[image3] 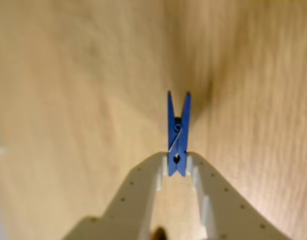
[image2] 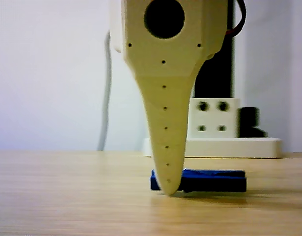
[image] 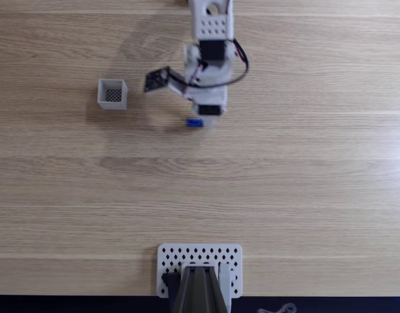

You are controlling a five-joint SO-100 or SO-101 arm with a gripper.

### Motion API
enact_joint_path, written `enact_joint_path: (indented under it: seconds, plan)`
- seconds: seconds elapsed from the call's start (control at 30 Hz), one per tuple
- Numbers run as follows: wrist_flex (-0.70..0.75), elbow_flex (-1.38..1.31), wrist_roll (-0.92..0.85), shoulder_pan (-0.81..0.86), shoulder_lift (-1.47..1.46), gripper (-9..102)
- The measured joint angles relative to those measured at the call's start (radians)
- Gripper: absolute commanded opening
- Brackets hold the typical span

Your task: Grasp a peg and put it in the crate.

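Observation:
The blue peg (image3: pixel 177 130) lies flat on the wooden table, its rear end held between my two white fingertips. My gripper (image3: pixel 177 163) is shut on the peg, a finger pressed to each side. From low on the table, the other view has my gripper (image2: pixel 169 189) with its tip down on the table and the peg (image2: pixel 210 180) sticking out to its right. In the fixed view the peg (image: pixel 194 122) shows just below my gripper (image: pixel 201 119). The white crate (image: pixel 113 94) with its dark mesh bottom stands to the left of it, apart from the arm.
A white perforated plate (image: pixel 200 261) with a dark stand on it sits at the table's near edge in the fixed view. A white block on a flat base (image2: pixel 215 146) stands behind the peg in the other view. Bare wood lies between peg and crate.

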Motion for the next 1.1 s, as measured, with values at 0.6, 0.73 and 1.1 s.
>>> enact_joint_path:
  seconds: [0.6,0.73,1.1]
  plan:
    - [-0.788,0.730,-0.607,0.183,0.611,0]
    - [-0.864,0.857,-0.884,0.236,0.630,0]
    - [-1.008,0.997,-1.347,0.522,0.637,0]
